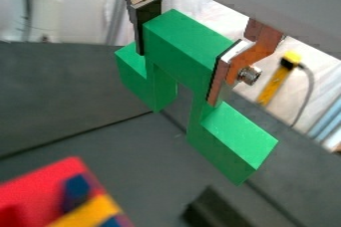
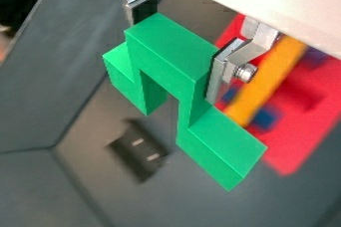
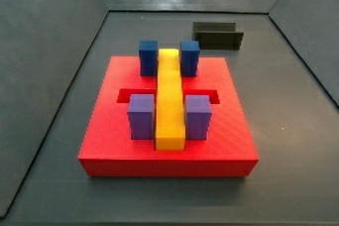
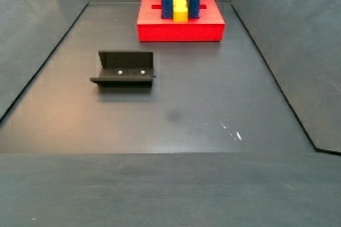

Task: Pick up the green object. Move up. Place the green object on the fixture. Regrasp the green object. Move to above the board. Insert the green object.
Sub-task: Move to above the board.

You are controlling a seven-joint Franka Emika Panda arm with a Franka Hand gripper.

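- Green object (image 1: 186, 87) fills both wrist views (image 2: 173, 87), its taller middle part clamped between the silver fingers (image 1: 240, 67) of the gripper (image 2: 180, 42), held in the air above the dark floor.
- Below it lie the board (image 2: 300, 102) and the fixture (image 2: 142, 151) (well apart from each other).
- Neither side view shows the gripper; the board (image 3: 166, 136) carries a yellow bar (image 3: 169, 99), with the fixture (image 4: 124, 72) standing apart.
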